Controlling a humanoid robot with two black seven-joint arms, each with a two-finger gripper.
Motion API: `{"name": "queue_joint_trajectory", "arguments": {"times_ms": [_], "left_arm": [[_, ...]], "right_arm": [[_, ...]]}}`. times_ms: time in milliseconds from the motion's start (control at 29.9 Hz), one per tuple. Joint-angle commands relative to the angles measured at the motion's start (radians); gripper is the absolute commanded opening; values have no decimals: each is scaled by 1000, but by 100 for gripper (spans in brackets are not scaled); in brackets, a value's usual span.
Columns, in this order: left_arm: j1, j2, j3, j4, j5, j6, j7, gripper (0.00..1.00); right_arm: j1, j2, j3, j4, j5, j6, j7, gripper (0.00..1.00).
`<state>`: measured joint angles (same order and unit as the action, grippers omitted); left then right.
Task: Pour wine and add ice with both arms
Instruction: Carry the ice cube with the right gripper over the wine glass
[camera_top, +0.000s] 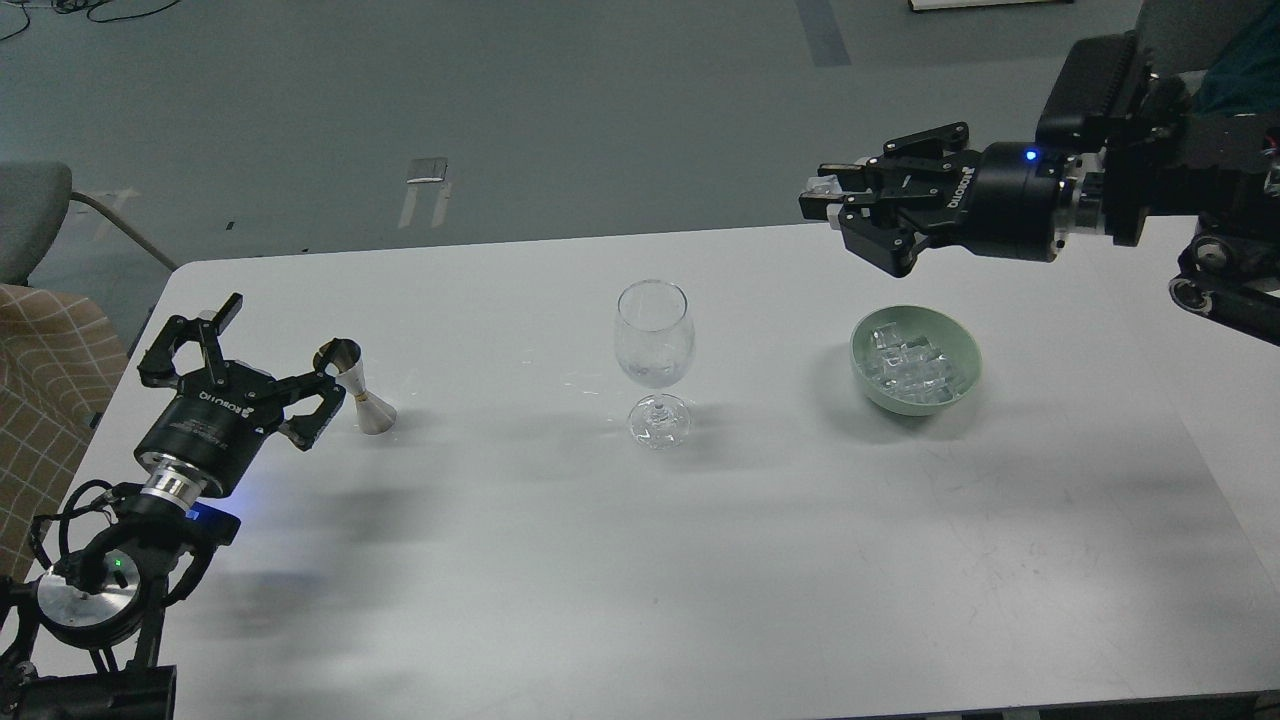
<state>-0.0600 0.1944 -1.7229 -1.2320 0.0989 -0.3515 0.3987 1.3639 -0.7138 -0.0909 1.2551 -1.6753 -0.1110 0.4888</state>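
Note:
A clear stemmed wine glass (653, 345) stands upright at the middle of the white table (640, 560). A pale green bowl (862, 345) to its right holds several ice cubes (910, 367). My right gripper (826, 200) is raised above the table, up and left of the bowl, shut on one ice cube (826, 185). My left gripper (283, 340) rests open at the left, its right finger beside a small silver jigger (352, 385) but not closed on it.
A grey chair (30, 215) and a checked cloth (45, 390) sit off the table's left edge. A person's dark teal sleeve (1240, 60) and a chair show at the top right, behind my right arm.

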Motion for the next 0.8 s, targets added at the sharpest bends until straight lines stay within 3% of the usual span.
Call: {"name": "queue_joint_trajectory", "arguments": {"times_ms": [0, 401, 769], "left_arm": [[-1, 3, 0, 0, 1, 0, 0, 98], [-1, 7, -1, 2, -1, -6, 3, 98], [-1, 5, 0, 0, -1, -4, 5, 98]], "right_arm": [[36, 56, -15, -6, 5, 23, 0, 2], [219, 197, -159, -34, 126, 112, 0, 1], [382, 275, -323, -45, 273, 287, 0, 1]]}}
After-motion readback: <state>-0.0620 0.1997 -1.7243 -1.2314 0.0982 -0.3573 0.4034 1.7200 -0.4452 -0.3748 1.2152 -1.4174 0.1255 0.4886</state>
